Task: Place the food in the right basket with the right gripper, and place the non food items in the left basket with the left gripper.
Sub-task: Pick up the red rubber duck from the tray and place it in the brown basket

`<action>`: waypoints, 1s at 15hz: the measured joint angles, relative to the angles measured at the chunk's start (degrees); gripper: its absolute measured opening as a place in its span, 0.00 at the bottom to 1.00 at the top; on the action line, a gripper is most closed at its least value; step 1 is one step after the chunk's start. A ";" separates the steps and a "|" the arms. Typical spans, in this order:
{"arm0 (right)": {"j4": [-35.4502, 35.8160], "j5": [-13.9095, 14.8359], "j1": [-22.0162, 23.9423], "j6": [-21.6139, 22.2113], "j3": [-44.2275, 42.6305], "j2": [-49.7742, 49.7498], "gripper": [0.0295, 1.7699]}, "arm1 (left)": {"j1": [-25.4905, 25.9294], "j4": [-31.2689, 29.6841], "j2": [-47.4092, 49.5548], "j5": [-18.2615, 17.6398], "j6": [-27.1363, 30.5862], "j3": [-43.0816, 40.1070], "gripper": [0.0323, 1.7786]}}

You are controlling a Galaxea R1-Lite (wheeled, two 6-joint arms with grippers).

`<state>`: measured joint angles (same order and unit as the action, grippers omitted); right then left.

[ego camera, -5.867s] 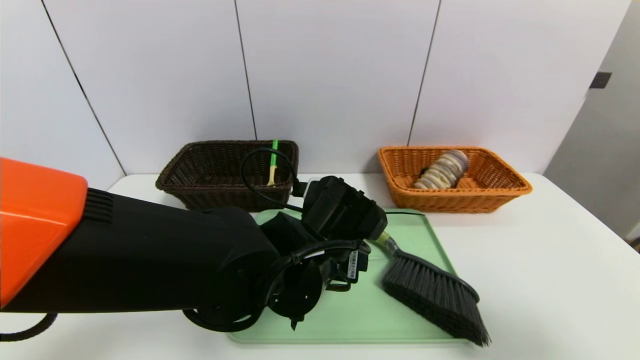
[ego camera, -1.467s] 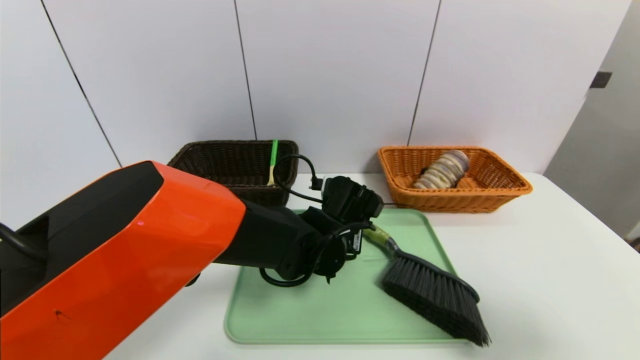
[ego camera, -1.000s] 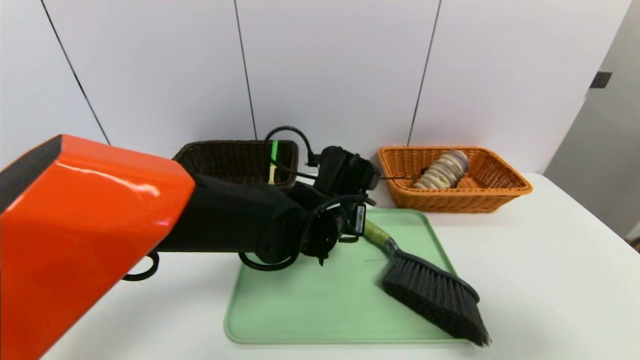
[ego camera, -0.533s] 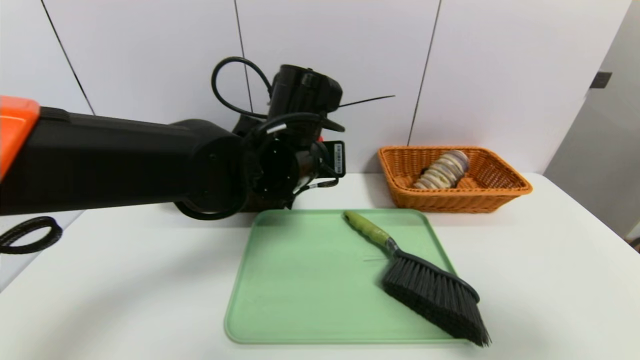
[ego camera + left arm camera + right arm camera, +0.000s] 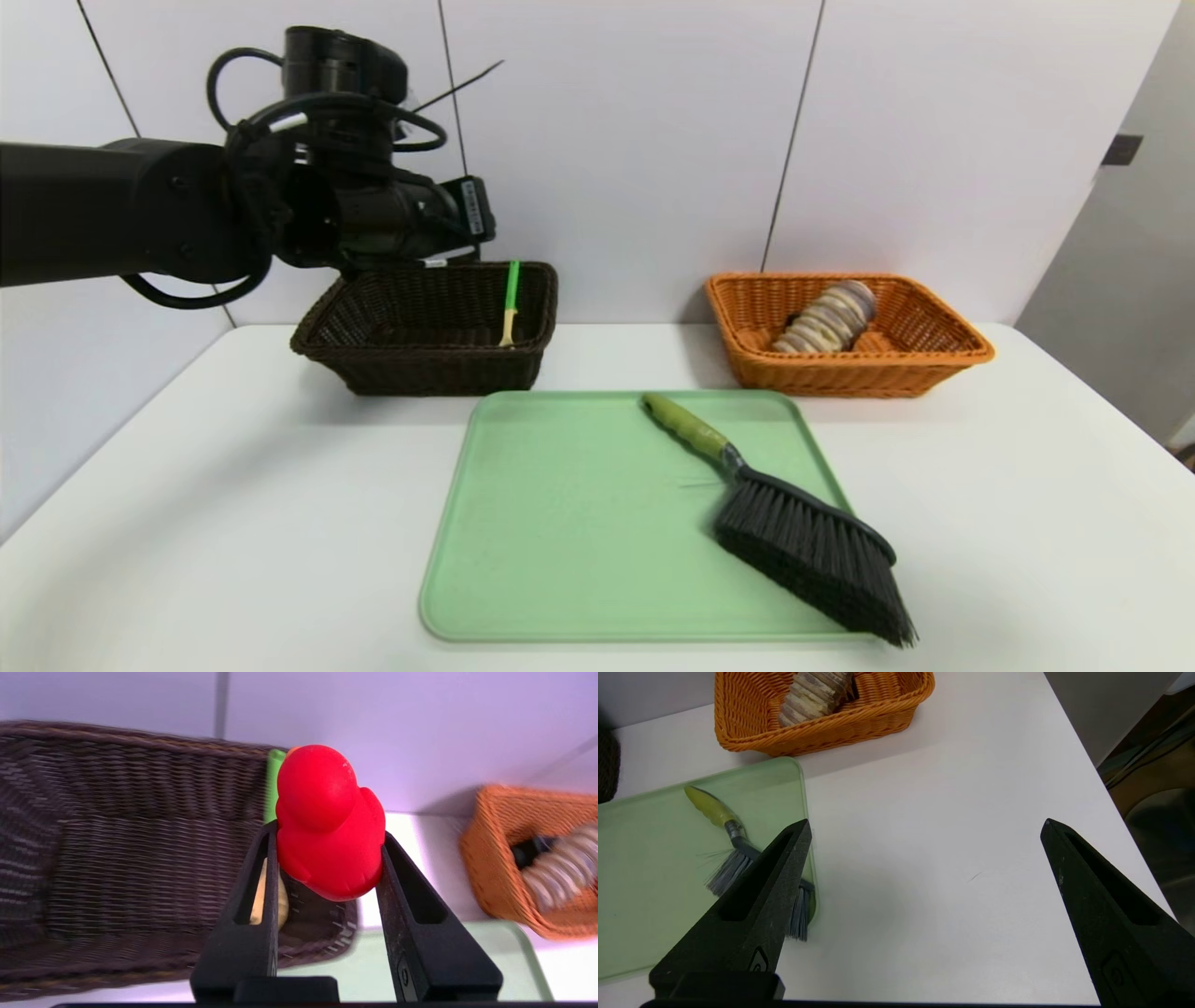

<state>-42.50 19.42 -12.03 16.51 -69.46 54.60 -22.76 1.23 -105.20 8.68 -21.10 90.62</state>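
Note:
My left gripper (image 5: 328, 830) is shut on the red knob-shaped toy (image 5: 327, 821) and holds it in the air above the back part of the dark brown left basket (image 5: 420, 359). In that basket leans the yellow spoon with its green handle (image 5: 511, 289). The black-bristled brush (image 5: 803, 546) lies on the green tray (image 5: 579, 560), bristles over the tray's front right corner. The striped beige roll (image 5: 826, 317) lies in the orange right basket (image 5: 840, 378). My right gripper (image 5: 927, 828) hangs open over bare table to the right of the tray.
Both baskets stand against the white back wall, with the tray in front of them. My left arm (image 5: 140, 215) reaches in high from the left. The white table (image 5: 1027, 523) ends at an edge on the right.
My left arm rose from the tray with the red toy and swung up and left to above the dark basket. The brush stayed where it was.

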 joint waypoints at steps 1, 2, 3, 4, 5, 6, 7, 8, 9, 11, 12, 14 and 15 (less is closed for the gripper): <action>0.00 0.01 0.02 -0.02 0.00 0.05 0.96 | 2.67 -0.02 -0.02 -1.61 -0.01 -0.09 0.35; 0.00 0.04 0.02 -0.13 -0.13 0.16 0.96 | 5.34 0.00 -0.26 -3.15 -0.01 -0.17 0.35; 0.00 0.09 0.02 -0.09 -0.40 0.30 0.96 | 7.52 0.00 -0.69 -4.33 0.00 -0.28 0.35; -0.04 0.09 0.00 -0.09 -0.71 0.50 0.96 | 9.42 0.06 -1.44 -5.29 0.07 -0.44 0.35; -0.04 0.09 0.02 -0.02 -0.96 0.71 0.96 | 10.84 0.06 -2.38 -5.66 0.18 -0.55 0.35; -0.06 0.01 0.02 -0.02 -1.04 0.88 0.96 | 11.82 0.04 -3.30 -5.90 0.27 -0.60 0.35; -0.13 -0.02 0.02 -0.06 -1.10 0.99 0.96 | 12.76 -0.02 -4.39 -6.31 0.35 -0.60 0.35; -0.24 -0.13 0.02 -0.11 -1.10 1.07 0.96 | 13.64 -0.07 -5.62 -6.84 0.44 -0.60 0.35; -0.26 -0.57 0.02 -0.15 -1.10 1.16 0.96 | 14.28 -0.07 -6.67 -7.23 0.66 -0.49 0.35; -0.17 -2.43 0.02 -0.46 -0.93 1.35 0.96 | 14.85 -0.09 -8.44 -7.14 1.82 -0.24 0.34; -0.20 -2.52 0.02 -1.13 -0.88 1.55 0.96 | 14.88 -0.09 -9.13 -7.00 2.47 -0.22 0.34; -0.17 -2.80 0.02 -3.47 -0.83 1.79 0.96 | 14.99 -0.18 -10.18 -6.47 4.01 -0.20 0.34; -0.06 -3.61 0.00 -5.29 -0.83 1.84 0.96 | 15.02 -0.20 -10.48 -6.40 4.16 -0.28 0.34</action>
<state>-42.56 15.81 -12.03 11.22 -70.29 56.44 -7.74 1.04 -115.69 2.28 -16.94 90.34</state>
